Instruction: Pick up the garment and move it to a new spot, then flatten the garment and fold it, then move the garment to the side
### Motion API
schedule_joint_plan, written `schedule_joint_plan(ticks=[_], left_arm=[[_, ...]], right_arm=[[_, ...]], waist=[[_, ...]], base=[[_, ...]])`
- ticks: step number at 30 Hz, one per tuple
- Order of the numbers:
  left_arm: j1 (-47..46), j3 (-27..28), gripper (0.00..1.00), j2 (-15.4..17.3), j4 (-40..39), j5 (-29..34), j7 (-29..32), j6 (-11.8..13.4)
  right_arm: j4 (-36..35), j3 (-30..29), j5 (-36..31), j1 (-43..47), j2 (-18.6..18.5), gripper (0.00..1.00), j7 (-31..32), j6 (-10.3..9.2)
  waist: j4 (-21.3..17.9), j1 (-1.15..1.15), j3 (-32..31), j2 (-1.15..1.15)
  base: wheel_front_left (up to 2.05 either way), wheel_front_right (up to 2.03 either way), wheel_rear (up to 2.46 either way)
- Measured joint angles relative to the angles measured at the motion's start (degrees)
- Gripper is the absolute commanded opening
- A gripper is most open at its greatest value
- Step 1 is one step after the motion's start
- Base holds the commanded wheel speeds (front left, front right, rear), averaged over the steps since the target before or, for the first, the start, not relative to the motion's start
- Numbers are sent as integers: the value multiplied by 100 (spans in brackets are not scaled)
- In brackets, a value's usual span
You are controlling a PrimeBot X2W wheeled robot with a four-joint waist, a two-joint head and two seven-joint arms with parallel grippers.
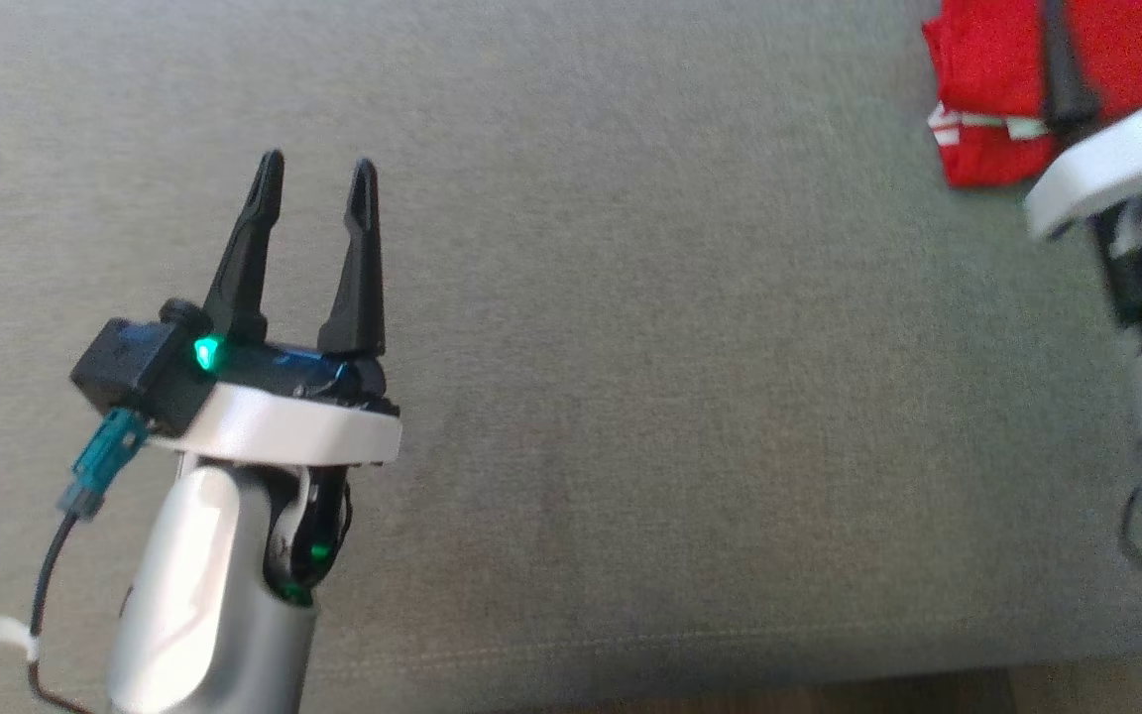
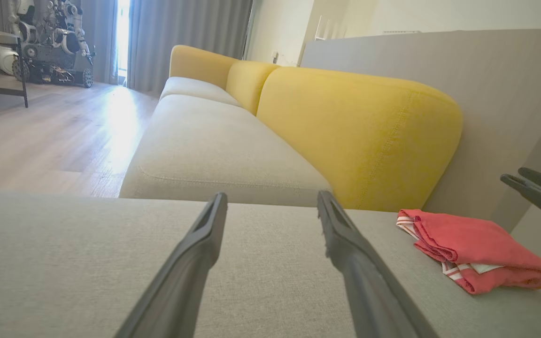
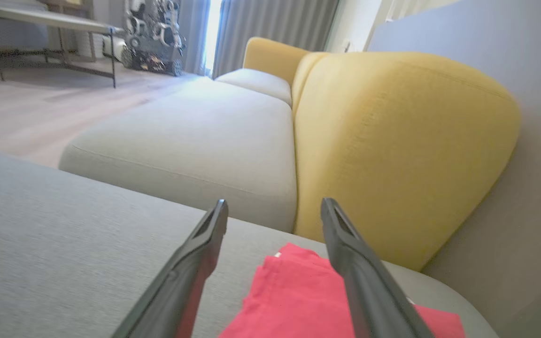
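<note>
The garment [image 2: 477,249] lies folded in a small red bundle on the grey seat [image 2: 87,263], at its far right corner, just beside the yellow backrest [image 2: 359,136] and near the grey panel [image 2: 486,94]. The right gripper [image 3: 275,205] hangs over it with fingers spread apart and nothing clamped. In its wrist view the cloth lies below and between the two fingers, but I cannot tell whether a finger touches it, as the head view is blurred there. The left gripper [image 1: 319,164] stands well apart over bare seat, fingers likewise spread, holding nothing. To my eye the fold is made and the bundle already sits at the side, so little seems left but to draw the right arm clear, and the risk lies there. If the arm pulls back low or slantwise, a fingertip could catch the top layer and drag the fold open. The striped hem [image 2: 453,271] pokes out from the layers on the near side and looks the likeliest place to snag. The bundle is loose and soft, so even a light brush could skew it. A push toward the panel might also tip it over the rounded edge of the seat; a straight lift before any sideways move would be safest
</note>
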Motion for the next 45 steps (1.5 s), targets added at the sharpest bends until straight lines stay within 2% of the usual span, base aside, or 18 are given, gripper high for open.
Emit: schedule_joint_plan(ticks=[5, 10, 14, 20, 26, 34, 38, 45], left_arm=[[268, 157, 100, 1, -62, -18, 0, 44], [616, 134, 100, 4, -66, -35, 1, 54], [937, 125, 100, 9, 63, -167, 1, 153], [1421, 122, 100, 12, 148, -172, 1, 294], [1534, 163, 100, 15, -47, -170, 1, 318], [1607, 160, 100, 15, -92, -415, 1, 137], [1679, 159, 100, 15, -67, -406, 1, 196], [1675, 136, 100, 18, -62, -348, 1, 90]], right_arm=[[-250, 120, 252, 673, 328, 100, -346, 0], [-463, -83, 378, 1387, 735, 100, -708, 0], [-678, -97, 537, 2005, 1057, 100, -970, 0], [-900, -205, 367, 2695, 1230, 100, -1201, 0], [-992, -292, 246, 3123, 1307, 100, -1312, 0], [-1045, -223, 313, 3250, 1359, 100, -1355, 0], [-1109, -221, 333, 3250, 1360, 100, -1355, 0], [-1144, -232, 400, 3250, 1360, 100, -1355, 0]], waist=[[241, 0, -426, 0], [433, 0, -787, 0], [515, 0, -1025, 0], [477, 0, -1276, 0], [428, 0, -1389, 0], [403, 0, -1444, 0], [392, 0, -1416, 0], [375, 0, -1372, 0]], base=[[0, 0, 0], [0, 0, 0], [0, 0, 0], [0, 0, 0], [0, 0, 0], [0, 0, 0], [0, 0, 0], [0, 0, 0]])
